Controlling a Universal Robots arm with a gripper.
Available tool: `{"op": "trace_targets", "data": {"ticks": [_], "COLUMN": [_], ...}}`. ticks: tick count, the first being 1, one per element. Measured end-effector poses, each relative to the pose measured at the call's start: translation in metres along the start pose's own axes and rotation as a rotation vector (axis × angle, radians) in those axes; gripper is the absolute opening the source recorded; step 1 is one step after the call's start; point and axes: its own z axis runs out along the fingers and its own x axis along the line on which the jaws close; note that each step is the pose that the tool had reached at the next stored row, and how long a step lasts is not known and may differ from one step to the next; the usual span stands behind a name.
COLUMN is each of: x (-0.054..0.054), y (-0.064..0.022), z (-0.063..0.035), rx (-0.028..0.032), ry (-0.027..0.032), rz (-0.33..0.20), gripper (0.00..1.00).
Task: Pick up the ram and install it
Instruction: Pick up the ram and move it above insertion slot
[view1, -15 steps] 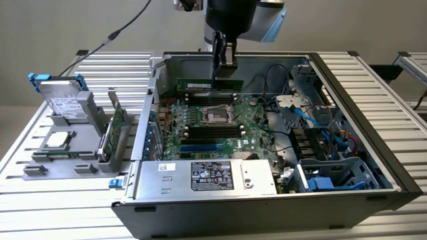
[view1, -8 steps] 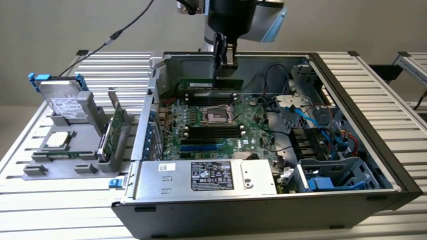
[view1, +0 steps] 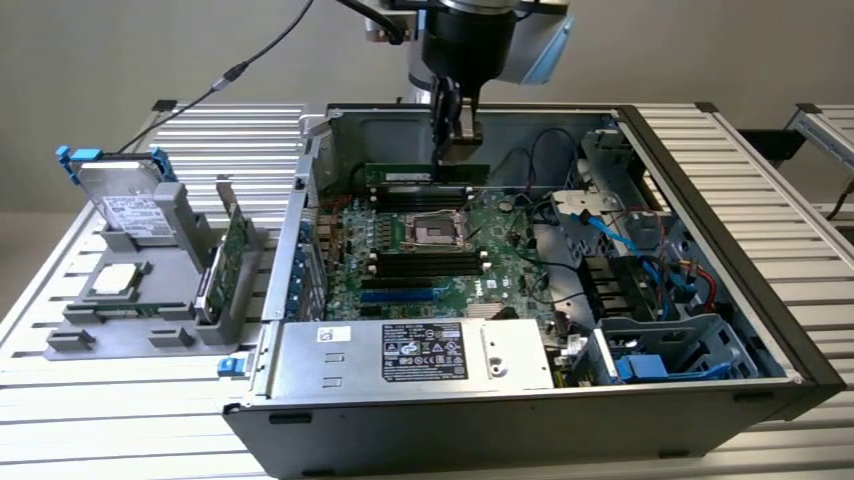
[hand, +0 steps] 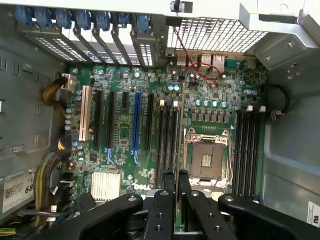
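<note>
My hand reaches down into the open computer case from above; fingers pressed in on the ram, pinching it by its upper long edge near the middle of its length; the ram stands on edge, long side level, over the motherboard. It is held high on the near side of the empty processor socket, lined up along the black memory slots there; its lower edge is clear of the slots.

Wrist view: the ram shows edge-on as a thin line running out from between my fingertips, hand closed tight on it; it runs parallel to the slot bank, just beside the socket; a second slot bank lies on the socket's other side.

The power supply sits at the case's near edge. On the surface, toward the exterior view's left, a grey holder carries a hard drive, a square silver chip and an upright green card; all well apart from my hand.
</note>
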Motion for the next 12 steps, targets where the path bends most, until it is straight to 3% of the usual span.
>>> {"op": "trace_targets", "data": {"ticks": [5, 12], "x": [-0.002, -0.004], "y": [-0.0119, -0.0130], "z": [0.0010, 0.0012], "rx": [0.0000, -0.0009], "ry": [0.0007, 0.0007], "rz": [-0.006, -0.006], "gripper": [0.14, 0.14]}}
